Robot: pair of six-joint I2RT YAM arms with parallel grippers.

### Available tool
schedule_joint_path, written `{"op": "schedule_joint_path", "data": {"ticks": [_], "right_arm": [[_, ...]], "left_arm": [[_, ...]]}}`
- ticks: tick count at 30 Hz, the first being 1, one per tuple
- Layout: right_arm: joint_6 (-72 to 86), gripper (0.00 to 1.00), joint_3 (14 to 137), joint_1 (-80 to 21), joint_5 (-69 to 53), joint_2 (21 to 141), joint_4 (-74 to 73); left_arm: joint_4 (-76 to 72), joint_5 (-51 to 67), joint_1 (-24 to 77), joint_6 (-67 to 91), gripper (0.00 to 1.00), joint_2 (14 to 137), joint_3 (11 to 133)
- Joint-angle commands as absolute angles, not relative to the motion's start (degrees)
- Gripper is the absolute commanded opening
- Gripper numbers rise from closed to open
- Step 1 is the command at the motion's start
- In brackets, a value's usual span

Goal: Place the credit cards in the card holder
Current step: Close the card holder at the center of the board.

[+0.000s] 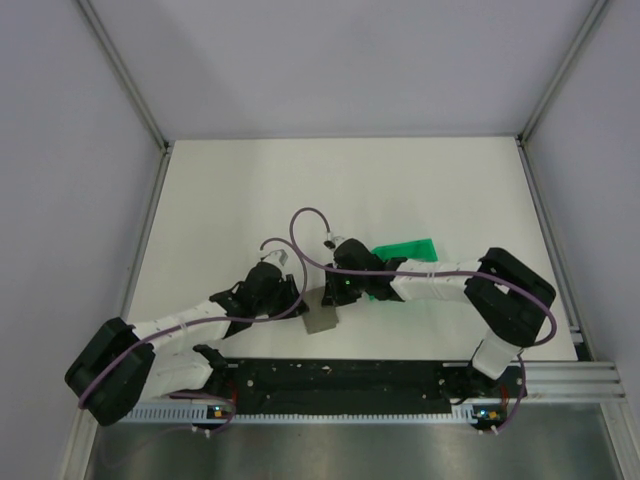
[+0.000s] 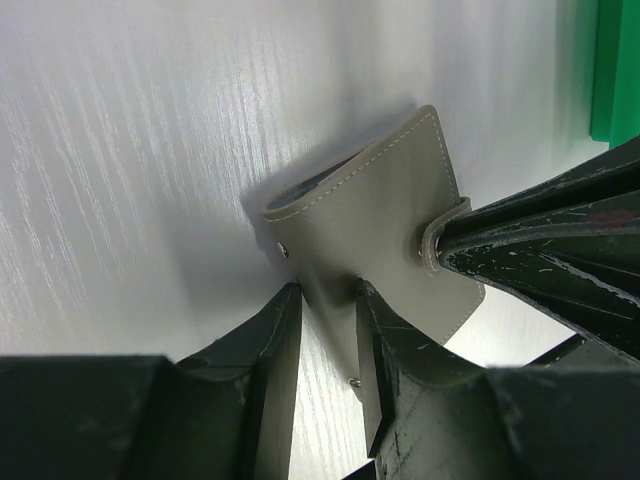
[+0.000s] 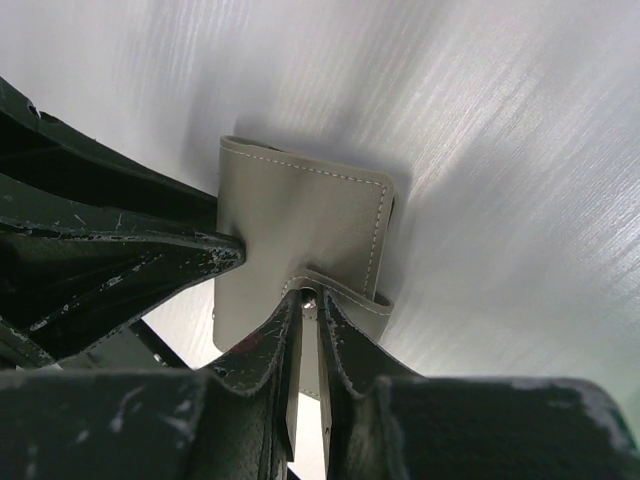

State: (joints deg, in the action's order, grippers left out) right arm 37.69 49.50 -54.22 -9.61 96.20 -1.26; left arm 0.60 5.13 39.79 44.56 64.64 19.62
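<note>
Two grippers meet on one card holder (image 2: 370,215), a flat grey-beige sleeve with pale stitching along its edges. In the top view the holder sits slightly below frame centre on the white table (image 1: 250,190), between both gripper tips and just above the black rail (image 1: 330,375) at the bottom. The left gripper (image 2: 326,295) comes in from the lower left. In its wrist view the jaws stand partly apart at bottom centre, the holder's near edge runs between them, and both fingers sit right against the material; whether they actually clamp it, cannot tell. The right gripper (image 3: 310,300) reaches in from the right. In its wrist view the jaws are almost together at bottom centre, pinched on the closing strap (image 3: 352,292) that wraps around the holder's right edge, with a metal snap at the fingertips. The same pinch shows at the right middle of the left wrist view. The holder looks tilted there, with a dark shadow beside its upper-left edge and a dark slit along that edge, contents not readable. A small metal stud (image 2: 283,250) sits on the cover near its left corner. A bright green frame (image 1: 405,250) lies right of centre in the top view, just above the right arm's wrist and apart from the holder.
</note>
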Motion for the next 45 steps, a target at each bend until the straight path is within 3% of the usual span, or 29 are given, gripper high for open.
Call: {"op": "schedule_joint_path", "data": {"ticks": [1,27,45], "right_arm": [[37.53,0.09,51.15,-53.96,-9.23,97.64,-1.56],[34.28,0.05,54.58,-57.74,-1.23,99.94,-10.55],[35.77,0.14,50.63,-55.02,-3.87,91.23,-5.36]], "left_arm": [[0.7,6.15,40.17,43.33,0.33,65.48,19.95],[0.44,6.15,40.25,44.03,0.31,65.65,20.04],[-1.76,7.47,40.25,43.24,0.36,65.13,20.21]]}}
